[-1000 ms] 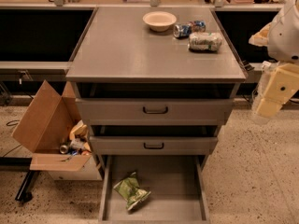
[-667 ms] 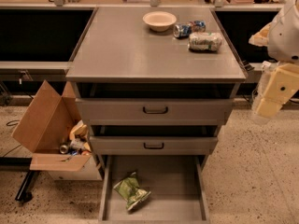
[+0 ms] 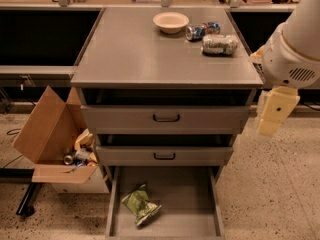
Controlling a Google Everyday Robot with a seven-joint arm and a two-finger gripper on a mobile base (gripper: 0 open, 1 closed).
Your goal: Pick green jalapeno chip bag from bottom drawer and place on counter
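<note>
Down on the bottom drawer [image 3: 185,199] floor, left of centre: green jalapeno chip bag [image 3: 141,206], lying loose. The drawer is open. Gripper [image 3: 276,113] hangs up and right of the drawer, well apart from the bag; it's wide open. Counter [image 3: 145,49], above the drawer, has no bag yet. Judgement: early stage. Reach, grasp, lift and place all remain.
</note>
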